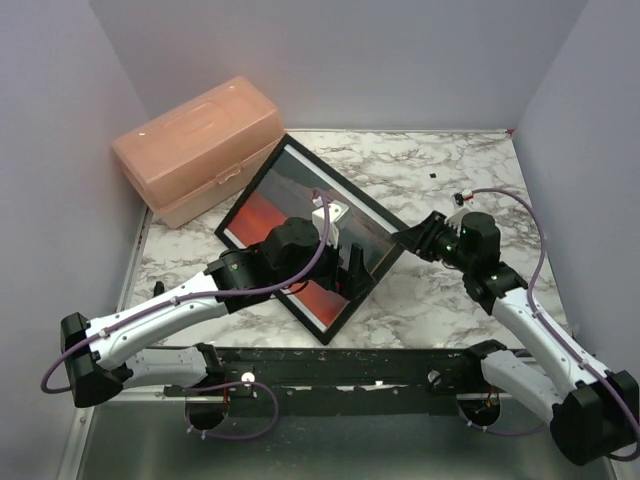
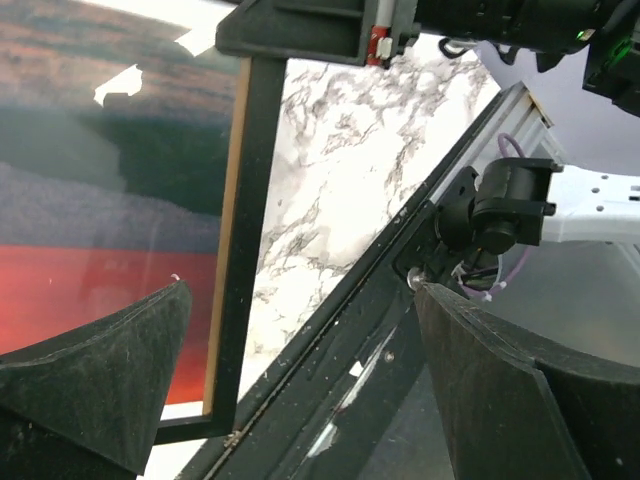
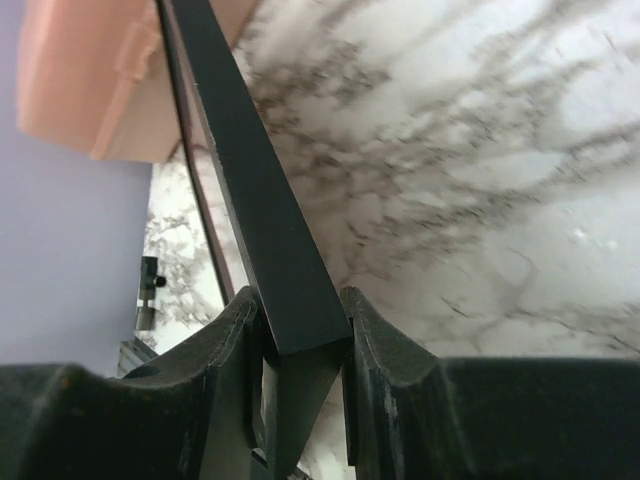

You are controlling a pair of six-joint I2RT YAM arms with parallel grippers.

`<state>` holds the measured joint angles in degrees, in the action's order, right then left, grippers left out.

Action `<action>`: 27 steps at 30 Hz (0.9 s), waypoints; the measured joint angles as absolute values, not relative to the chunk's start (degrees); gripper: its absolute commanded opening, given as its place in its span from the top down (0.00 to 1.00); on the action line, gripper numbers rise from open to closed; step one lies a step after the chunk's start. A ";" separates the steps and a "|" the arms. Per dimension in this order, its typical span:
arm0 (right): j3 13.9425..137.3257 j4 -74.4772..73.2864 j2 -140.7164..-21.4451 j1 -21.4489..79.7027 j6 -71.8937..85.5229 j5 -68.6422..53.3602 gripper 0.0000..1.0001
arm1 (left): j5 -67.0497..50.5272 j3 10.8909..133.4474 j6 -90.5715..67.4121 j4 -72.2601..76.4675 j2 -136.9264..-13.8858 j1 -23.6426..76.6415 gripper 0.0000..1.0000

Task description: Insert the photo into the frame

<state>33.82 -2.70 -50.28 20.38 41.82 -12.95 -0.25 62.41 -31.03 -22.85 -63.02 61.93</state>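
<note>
The black frame [image 1: 345, 190] is held diagonally over the middle of the marble table, with the red-orange sunset photo [image 1: 262, 212] showing inside it. My right gripper [image 1: 408, 240] is shut on the frame's right corner; in the right wrist view the black frame edge [image 3: 250, 180] sits pinched in the gripper [image 3: 300, 330]. My left gripper [image 1: 352, 272] is open above the frame's near right edge. In the left wrist view one finger [image 2: 90, 380] is over the photo [image 2: 90, 270], the other finger [image 2: 520, 390] is beyond the frame's edge [image 2: 258, 180], and the left gripper [image 2: 300, 380] holds nothing.
A translucent pink lidded box [image 1: 200, 145] stands at the back left, touching or very near the frame's far corner; it also shows in the right wrist view [image 3: 90, 70]. A black mounting rail [image 1: 350, 365] runs along the table's near edge. Grey walls enclose three sides.
</note>
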 measured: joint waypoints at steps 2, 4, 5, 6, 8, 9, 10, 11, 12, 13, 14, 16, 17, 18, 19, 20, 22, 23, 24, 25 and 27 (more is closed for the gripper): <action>32.51 -2.72 -52.82 16.12 42.61 -16.40 0.99 | -2.55 61.04 -33.65 -21.85 -64.20 60.12 0.01; 30.61 -2.74 -54.22 12.25 43.35 -19.64 0.99 | -4.60 58.96 -36.16 -21.10 -64.73 58.02 0.01; 29.78 -2.70 -54.81 10.33 43.57 -21.30 0.99 | -5.76 57.63 -37.41 -20.69 -64.84 56.71 0.01; 29.04 -2.59 -55.55 8.34 43.75 -23.07 1.00 | -6.81 56.51 -38.52 -20.16 -64.84 55.37 0.01; 27.68 -1.91 -57.91 4.23 43.97 -26.50 1.00 | -9.21 53.76 -40.97 -18.70 -64.84 52.56 0.01; 27.00 -1.45 -59.40 2.42 44.07 -27.81 1.00 | -10.02 52.51 -41.95 -18.20 -64.84 51.42 0.02; 26.28 -1.10 -60.75 0.95 44.16 -28.95 1.00 | -10.85 51.16 -43.07 -17.82 -64.84 50.11 0.02; 25.52 -1.04 -61.87 -0.08 44.16 -29.61 1.00 | -11.40 49.78 -43.99 -17.69 -64.84 48.60 0.01; 24.67 -1.10 -62.59 -0.73 44.18 -30.04 1.00 | -11.70 48.56 -44.73 -17.78 -64.84 47.37 0.02; 23.88 -1.26 -62.85 -1.13 44.18 -30.13 1.00 | -11.90 47.33 -45.50 -17.93 -64.82 45.95 0.02; 23.27 -1.48 -62.76 -1.28 44.21 -30.09 1.00 | -12.01 46.46 -46.00 -18.37 -64.82 44.97 0.01; 22.31 -1.61 -61.82 -1.34 44.23 -29.61 0.99 | -12.03 44.88 -46.83 -18.90 -64.69 43.09 0.02; 21.93 -1.56 -61.12 -1.34 44.23 -29.26 0.98 | -12.05 43.94 -47.22 -19.09 -64.45 42.04 0.01; 21.61 -1.56 -60.45 -1.34 44.23 -28.75 0.95 | -12.05 42.92 -47.66 -19.22 -64.05 41.01 0.01; 21.30 -1.54 -59.92 -1.34 44.27 -28.10 0.69 | -12.03 42.02 -47.94 -19.51 -63.61 39.99 0.01; 21.06 -1.54 -59.66 -1.34 44.36 -27.62 0.39 | -12.03 40.60 -48.49 -19.57 -62.96 38.39 0.02; 20.84 -1.56 -59.94 -1.30 43.79 -26.48 0.16 | -11.90 38.68 -49.30 -19.77 -62.11 36.14 0.01; 20.80 -1.67 -60.45 -1.26 43.31 -25.08 0.12 | -11.73 37.63 -49.60 -19.92 -61.69 34.85 0.02; 20.80 -1.80 -61.39 -1.34 42.22 -23.55 0.06 | -11.53 36.77 -49.89 -20.14 -61.39 33.71 0.02; 20.82 -2.07 -62.33 -1.52 41.60 -22.72 0.00 | -11.35 36.07 -50.22 -20.47 -61.21 32.73 0.01; 21.19 -2.46 -64.60 -1.85 40.75 -22.15 0.00 | -11.09 34.98 -50.50 -20.91 -61.06 30.89 0.01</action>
<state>21.19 -2.46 -64.60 -1.85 40.75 -22.15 -11.09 34.98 -50.50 -20.91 -61.06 30.89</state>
